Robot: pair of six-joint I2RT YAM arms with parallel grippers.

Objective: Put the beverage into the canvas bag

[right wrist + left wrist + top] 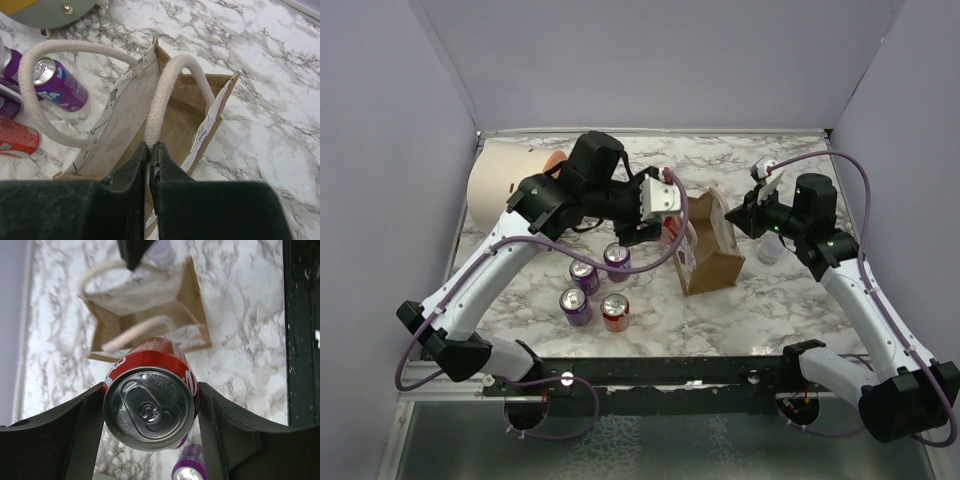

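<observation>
Red aluminium fills the left wrist view, where we see the left gripper (pixel 150 415) clamped on a red beverage can (pixel 150 362). One dark finger (pixel 82 435) presses each side, and the silver top with its pull tab faces the camera. Just ahead of those fingers, beyond the can, the canvas bag (pixel 192 315) stands on the marble table (pixel 245 305) with its mouth open. From above we see the can held off the table, close beside the side of the bag nearest that gripper and not inside it.

Across the bag, the right gripper (pixel 150 150) has its jaws closed together on the lower end of one white rope handle (pixel 167 95), with the brown fabric interior directly below and ahead of its fingers. The second handle (pixel 30 95) loops away to that gripper's left.

Below the left gripper, toward the arm bases, we count three purple cans (pixel 584 276) and another red can (pixel 615 312) standing on the table. A large cream cylinder (pixel 505 185) lies behind the left arm.
</observation>
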